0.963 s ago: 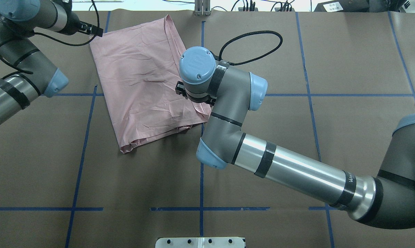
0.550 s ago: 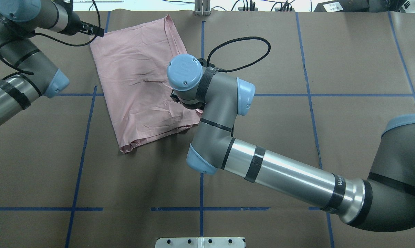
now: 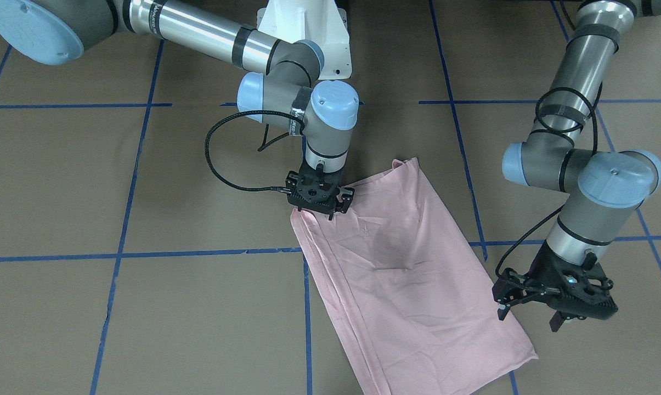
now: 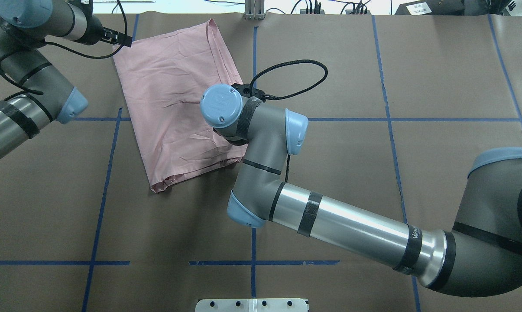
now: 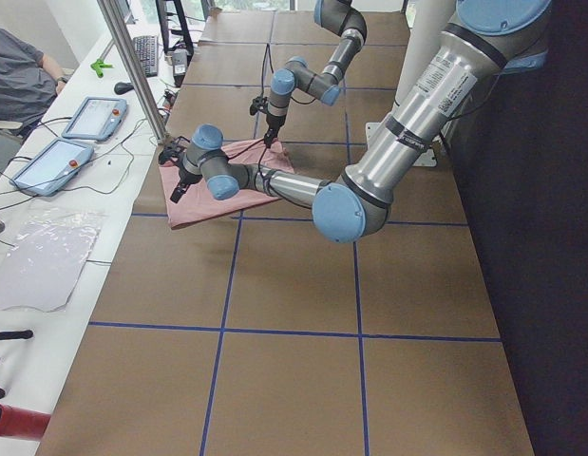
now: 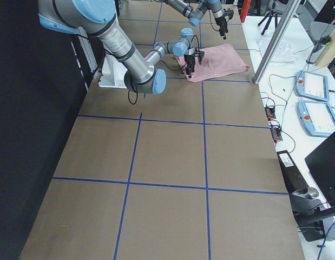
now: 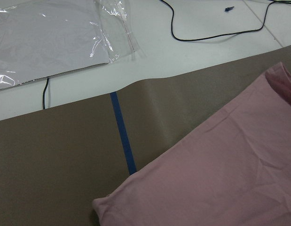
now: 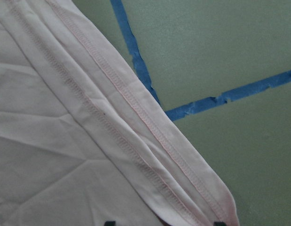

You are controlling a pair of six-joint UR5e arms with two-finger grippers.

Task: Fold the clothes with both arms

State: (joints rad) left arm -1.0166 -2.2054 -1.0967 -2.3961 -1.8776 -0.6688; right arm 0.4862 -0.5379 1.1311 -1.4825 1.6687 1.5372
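— What could have gone wrong for you there?
— The trouble lay at your right gripper [image 3: 320,208], I'd say. It stood at the hemmed corner of the T-shirt [image 3: 412,285], where several layers stack. Had you closed shallow, I judge you'd have caught only the top hem, and the fold would have slid apart on lifting.
— How were the jaws?
— Parted wide, straddling that corner, nothing clamped; whether they touched cloth I couldn't tell. Your left gripper [image 3: 529,317] hung parted too, empty, just beside the diagonally opposite corner.
— And the T-shirt?
— Folded to a rectangle, plain pink up, flat on the brown table [image 3: 143,192], in front of the robot, slightly to its left.
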